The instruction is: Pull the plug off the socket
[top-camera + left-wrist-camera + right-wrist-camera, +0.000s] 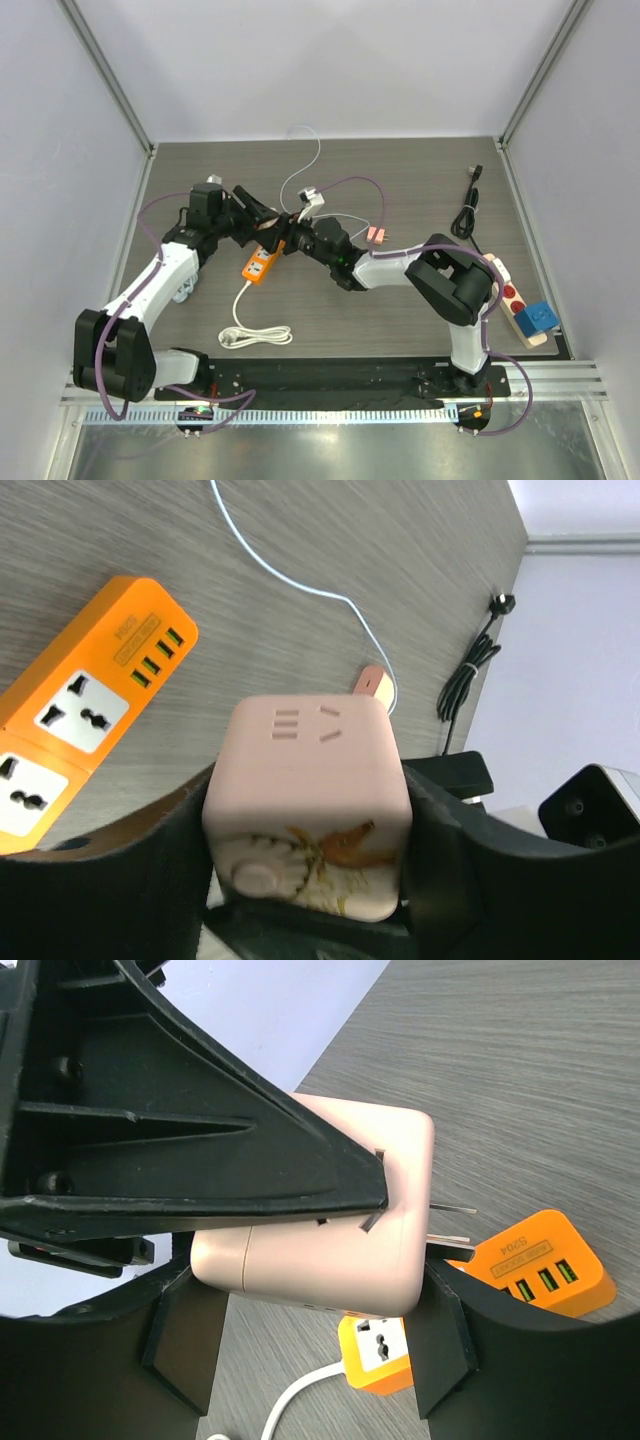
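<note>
Dark blue plug (537, 318) sits plugged into the near end of the beige power strip (500, 272), which lies along the table's right edge beside the right arm's base. Both grippers are mid-table, well apart from it. Left gripper (265, 218) clamps a pink cube (305, 780). Right gripper (303, 238) flanks the same cube, grip unclear.

The dark blue plug (537, 318) sits on the near end of the beige, red-outlet socket (507, 288).

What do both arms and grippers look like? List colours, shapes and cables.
Both the left arm and right arm have white link shells joined by bulky black joints. A purple cable loops loosely along each. The left gripper and right gripper are matte black, with ribbed, wedge-shaped fingers. No markings visible.
</note>
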